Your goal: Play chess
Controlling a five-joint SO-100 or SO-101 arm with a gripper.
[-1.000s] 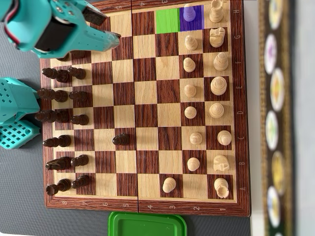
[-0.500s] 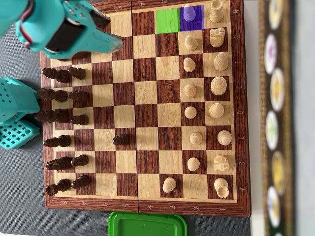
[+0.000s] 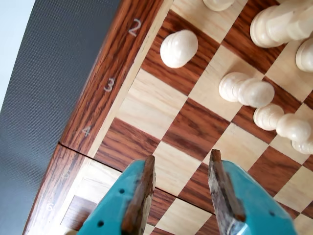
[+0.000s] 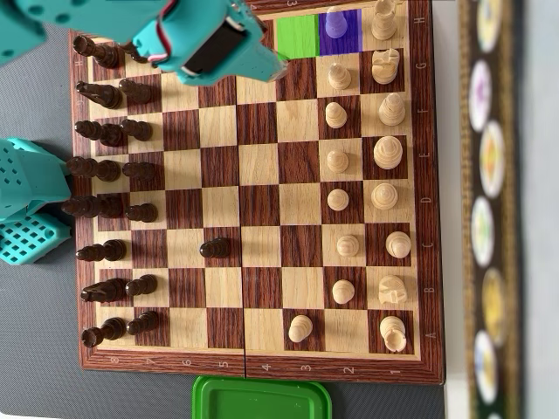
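A wooden chessboard (image 4: 258,360) carries dark pieces on the left and white pieces on the right of the overhead view. One top-edge square is tinted green (image 4: 297,35). The square beside it is tinted purple and holds a white pawn (image 4: 334,22). That pawn also shows in the wrist view (image 3: 178,48), near the rank label 2. My teal gripper (image 3: 182,159) is open and empty, hovering over bare squares two or three ranks short of that pawn. In the overhead view the gripper (image 4: 271,59) sits at the board's top edge, left of the green square.
More white pawns (image 3: 244,90) stand to the right in the wrist view. A dark pawn (image 4: 215,248) and a white pawn (image 4: 300,328) stand advanced from their rows. A green container (image 4: 262,400) lies below the board. The arm's base (image 4: 31,201) is at the left.
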